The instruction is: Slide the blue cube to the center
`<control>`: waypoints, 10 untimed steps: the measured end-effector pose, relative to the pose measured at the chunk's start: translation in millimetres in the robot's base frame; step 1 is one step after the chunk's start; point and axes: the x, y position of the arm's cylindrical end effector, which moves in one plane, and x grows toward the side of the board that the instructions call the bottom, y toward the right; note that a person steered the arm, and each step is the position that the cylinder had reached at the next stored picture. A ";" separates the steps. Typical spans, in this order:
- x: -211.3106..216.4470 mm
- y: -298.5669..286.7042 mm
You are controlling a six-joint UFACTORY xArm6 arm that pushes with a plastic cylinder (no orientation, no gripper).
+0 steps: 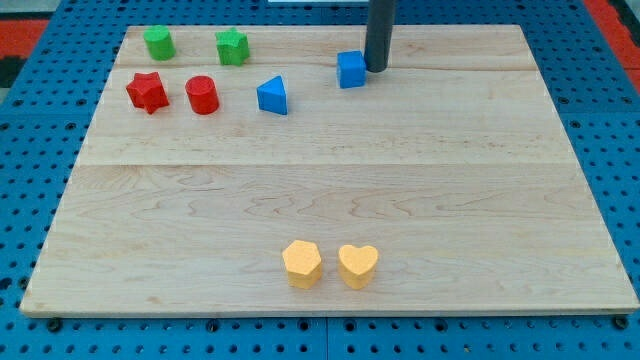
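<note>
The blue cube (351, 69) sits on the wooden board (330, 180) near the view's top, a little right of middle. My tip (377, 68) stands right beside the cube's right side, at about the same height in the view, touching it or very nearly so. The rod rises from the tip straight out of the view's top.
A blue triangular block (273, 96) lies left of the cube. A red cylinder (202, 95) and a red star (147, 92) lie further left. A green cylinder-like block (158, 43) and a green star (232, 46) sit at top left. A yellow hexagon (302, 263) and a yellow heart (357, 266) lie near the bottom.
</note>
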 end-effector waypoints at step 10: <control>275.5 137.3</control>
